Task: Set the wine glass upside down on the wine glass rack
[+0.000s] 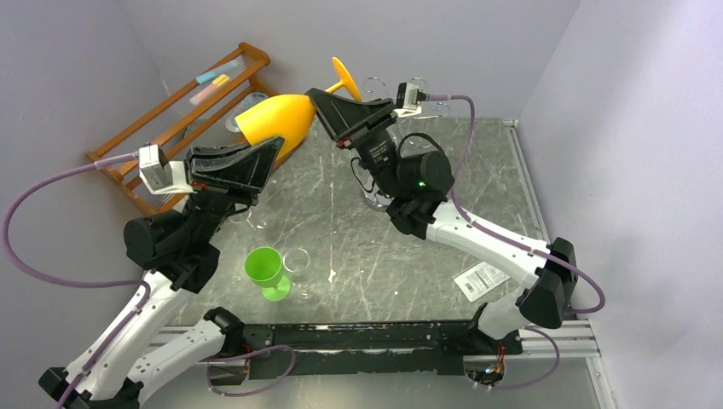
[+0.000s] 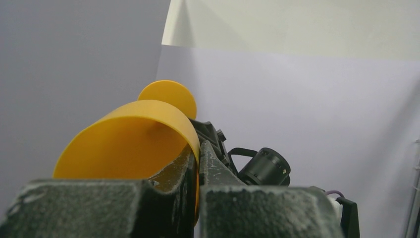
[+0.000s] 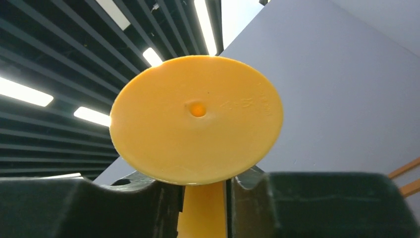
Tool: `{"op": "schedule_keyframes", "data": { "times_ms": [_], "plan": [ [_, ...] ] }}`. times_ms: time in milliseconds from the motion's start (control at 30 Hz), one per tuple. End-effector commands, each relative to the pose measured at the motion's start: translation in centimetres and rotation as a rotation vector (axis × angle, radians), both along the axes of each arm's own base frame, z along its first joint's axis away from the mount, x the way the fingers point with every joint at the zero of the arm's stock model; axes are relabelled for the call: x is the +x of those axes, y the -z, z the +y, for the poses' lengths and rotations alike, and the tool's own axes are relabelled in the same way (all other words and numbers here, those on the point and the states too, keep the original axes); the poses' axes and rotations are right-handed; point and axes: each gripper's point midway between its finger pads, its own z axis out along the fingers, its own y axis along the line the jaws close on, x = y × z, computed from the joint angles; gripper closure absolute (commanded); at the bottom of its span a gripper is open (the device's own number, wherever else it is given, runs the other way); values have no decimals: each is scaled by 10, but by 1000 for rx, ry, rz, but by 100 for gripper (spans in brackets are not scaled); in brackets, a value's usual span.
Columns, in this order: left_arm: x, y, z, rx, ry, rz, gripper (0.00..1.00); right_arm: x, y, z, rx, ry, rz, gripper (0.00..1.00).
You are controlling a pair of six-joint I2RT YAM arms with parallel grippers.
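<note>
The yellow-orange wine glass (image 1: 277,119) hangs tilted in the air near the back wall, its foot up and to the right. My left gripper (image 1: 274,150) is shut on the bowl's rim; in the left wrist view (image 2: 199,168) the rim (image 2: 129,144) sits between the pads. My right gripper (image 1: 321,99) is closing on the stem near the base of the bowl, as the right wrist view (image 3: 204,198) shows. The silver wire rack (image 1: 373,85) stands behind my right arm, mostly hidden.
An orange-brown wooden shelf (image 1: 183,115) leans in the back left corner. A green plastic wine glass (image 1: 266,271) and a clear glass (image 1: 297,263) stand near the front of the table. A white label (image 1: 480,279) lies at the right.
</note>
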Motion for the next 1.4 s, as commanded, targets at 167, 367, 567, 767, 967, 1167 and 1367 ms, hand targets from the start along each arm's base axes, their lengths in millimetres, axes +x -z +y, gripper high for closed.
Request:
{"op": "schedule_keyframes", "data": {
  "times_ms": [167, 367, 567, 767, 967, 1167, 1367],
  "plan": [
    [-10, 38, -10, 114, 19, -20, 83, -15, -5, -4, 34, 27, -33, 97],
    [-1, 66, -1, 158, -36, 106, 37, -11, 3, -3, -9, 73, -39, 100],
    [6, 96, 18, 288, -161, 279, 12, -9, 24, -9, -139, 177, -86, 100],
    [-24, 128, 9, 484, -37, 338, 9, -22, 53, -28, -273, 309, -238, 100],
    [-42, 109, 2, 484, 77, 358, 9, -45, 89, -22, -543, 320, -468, 100],
    [-24, 89, -6, 380, 117, 525, 8, -50, 114, -28, -786, 372, -628, 100],
    [-17, 80, -12, 301, 156, 562, 4, -46, 138, -44, -931, 436, -680, 100]
  ]
}}
